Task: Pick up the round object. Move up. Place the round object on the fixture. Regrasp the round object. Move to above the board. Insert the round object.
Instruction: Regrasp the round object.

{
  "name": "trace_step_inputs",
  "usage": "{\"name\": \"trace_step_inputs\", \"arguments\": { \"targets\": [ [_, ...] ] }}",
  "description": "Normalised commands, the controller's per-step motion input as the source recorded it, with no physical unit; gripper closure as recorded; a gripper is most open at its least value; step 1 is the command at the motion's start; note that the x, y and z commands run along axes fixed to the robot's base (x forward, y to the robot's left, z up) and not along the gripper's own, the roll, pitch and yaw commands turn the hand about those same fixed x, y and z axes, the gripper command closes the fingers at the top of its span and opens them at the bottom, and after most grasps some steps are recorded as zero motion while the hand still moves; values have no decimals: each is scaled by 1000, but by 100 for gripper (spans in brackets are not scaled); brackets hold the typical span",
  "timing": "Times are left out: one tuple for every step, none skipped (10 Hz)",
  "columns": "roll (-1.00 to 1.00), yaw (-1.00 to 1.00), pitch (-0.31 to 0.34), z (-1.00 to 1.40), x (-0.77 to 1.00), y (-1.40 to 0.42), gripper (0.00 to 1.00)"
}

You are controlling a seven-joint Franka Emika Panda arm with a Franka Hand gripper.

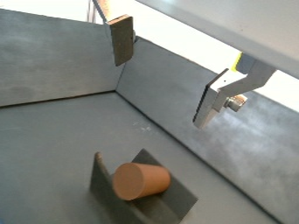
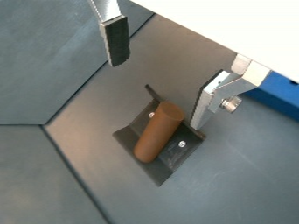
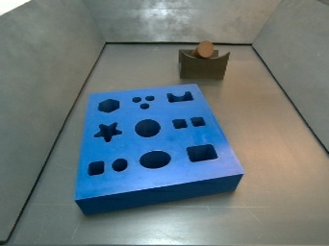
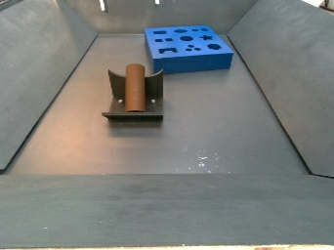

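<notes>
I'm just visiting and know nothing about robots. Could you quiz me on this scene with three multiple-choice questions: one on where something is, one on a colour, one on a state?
1. Where does the round object lie?
A. In the notch of the fixture
B. In a hole of the board
C. Between the fingers

2. What colour is the board?
A. Green
B. Blue
C. Red

3. How is the gripper?
A. Shut on the peg
B. Shut on nothing
C. Open, holding nothing

Answers: 1 A, both side views show it resting across the fixture. 2 B, the slab is plainly blue. 3 C, in both wrist views the fingers stand wide apart above the peg, nothing between them.
</notes>
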Motion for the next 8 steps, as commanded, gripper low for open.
{"name": "trace_step_inputs", "arguments": {
  "targets": [
    [1000,16,-21,-2,27,-28,0],
    [1000,17,-8,-9,32,-29,0],
    [1000,18,-1,-12,34,-27,0],
    [1000,21,14,-13,42,-30,0],
    [1000,25,30,-12,44,-28,0],
    [1000,33,56,-10,48,-36,0],
    [1000,42,76,-12,57,-34,0],
    [1000,61,116,-15,65,-37,0]
  ]
}}
